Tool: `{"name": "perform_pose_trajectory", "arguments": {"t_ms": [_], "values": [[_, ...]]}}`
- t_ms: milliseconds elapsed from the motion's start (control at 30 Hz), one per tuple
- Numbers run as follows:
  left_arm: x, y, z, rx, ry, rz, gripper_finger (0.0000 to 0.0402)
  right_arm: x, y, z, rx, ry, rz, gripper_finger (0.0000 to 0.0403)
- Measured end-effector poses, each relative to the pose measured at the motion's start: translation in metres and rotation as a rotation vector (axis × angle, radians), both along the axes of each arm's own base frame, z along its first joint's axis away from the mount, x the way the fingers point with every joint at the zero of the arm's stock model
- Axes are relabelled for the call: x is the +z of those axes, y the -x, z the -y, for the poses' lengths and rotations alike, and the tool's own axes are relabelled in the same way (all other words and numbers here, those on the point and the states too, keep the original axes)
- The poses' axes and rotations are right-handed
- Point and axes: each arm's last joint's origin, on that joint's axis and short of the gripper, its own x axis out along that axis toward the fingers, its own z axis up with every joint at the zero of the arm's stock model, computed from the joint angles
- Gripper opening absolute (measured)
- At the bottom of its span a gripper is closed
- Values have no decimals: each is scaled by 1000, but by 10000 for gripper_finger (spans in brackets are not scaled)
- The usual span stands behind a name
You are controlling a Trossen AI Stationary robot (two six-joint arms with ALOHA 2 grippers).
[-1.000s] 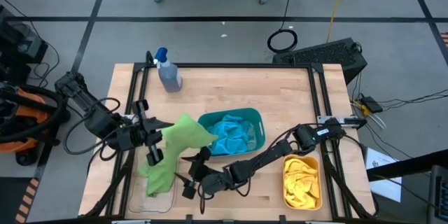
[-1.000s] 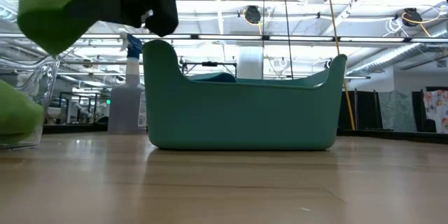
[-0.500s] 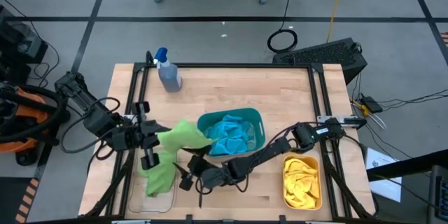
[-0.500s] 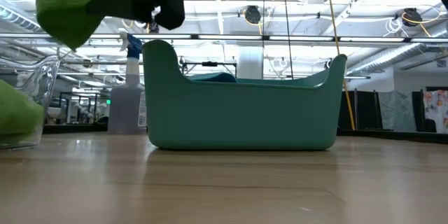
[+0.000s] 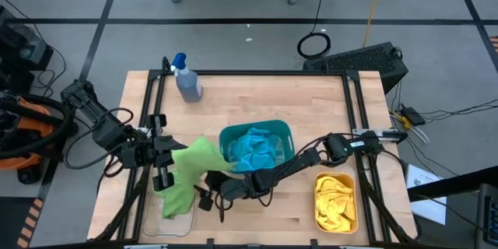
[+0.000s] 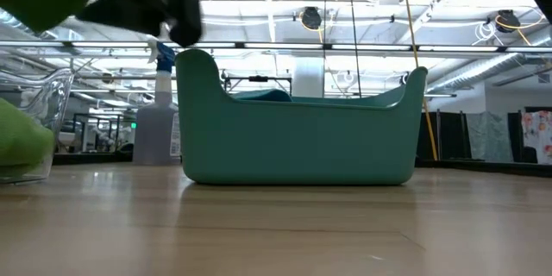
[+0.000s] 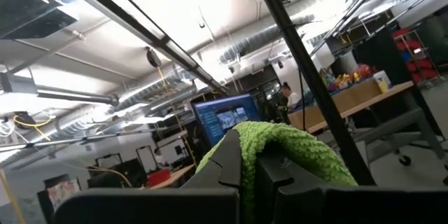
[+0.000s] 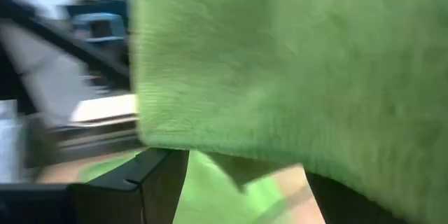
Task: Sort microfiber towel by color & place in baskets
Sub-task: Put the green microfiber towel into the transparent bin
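My left gripper (image 5: pixel 165 163) is shut on a lime green towel (image 5: pixel 201 154), held in the air just left of the teal basket (image 5: pixel 286 131) and above the clear basket (image 5: pixel 156 229). A second green towel (image 5: pixel 177 196) lies in the clear basket, also seen in the low view (image 6: pixel 17 142). Blue towels (image 5: pixel 255 149) fill the teal basket. Yellow towels (image 5: pixel 334 202) lie in the orange basket (image 5: pixel 352 177). My right gripper (image 5: pixel 204 200) is open, in the air to the right of the clear basket, under the held towel's near edge (image 8: pixel 280 70). My left gripper pinches a fold of the lime green towel (image 7: pixel 280 147) between its two fingers, reaching in level from the table's left. The towel is lifted clear of the table and bunches out beyond the fingertips, draping toward the teal basket.
A grey spray bottle with a blue top (image 5: pixel 187 82) stands at the far left of the table. Black frame rails (image 5: pixel 358 109) run along the table's left and right sides. Bare wood lies between the teal basket and the far edge (image 5: pixel 264 97).
My left gripper has carried the green towel a little toward the table's left and near edge, over the clear basket. My right gripper has moved slightly toward the table's far edge, coming under the towel's edge.
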Motion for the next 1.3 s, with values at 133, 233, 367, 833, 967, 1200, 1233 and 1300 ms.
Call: {"name": "perform_pose_trajectory", "arguments": {"t_ms": [133, 233, 367, 833, 967, 1200, 1233, 1300], "values": [[-2, -1, 1, 1, -15, -18, 6, 5, -2, -5, 213, 13, 39, 256], [-2, -1, 1, 3, -17, -24, 6, 8, -2, -9, 326, 14, 62, 247], [-3, -1, 1, 6, -17, -27, 6, 13, -2, -10, 381, 2, 115, 237], [0, 6, -6, 58, -11, -63, 6, 14, 0, -19, 593, -106, 125, 246], [4, 18, -11, 44, -12, -69, 6, 15, 1, -20, 599, -105, 133, 276], [7, 32, -12, -17, 13, -80, 5, 28, -2, -10, 571, -107, 271, 305], [7, 32, -11, -22, 11, -83, 6, 29, -3, -8, 562, -107, 281, 305], [6, 34, -10, -32, 6, -88, 5, 30, -4, -4, 532, -107, 294, 303]]}}
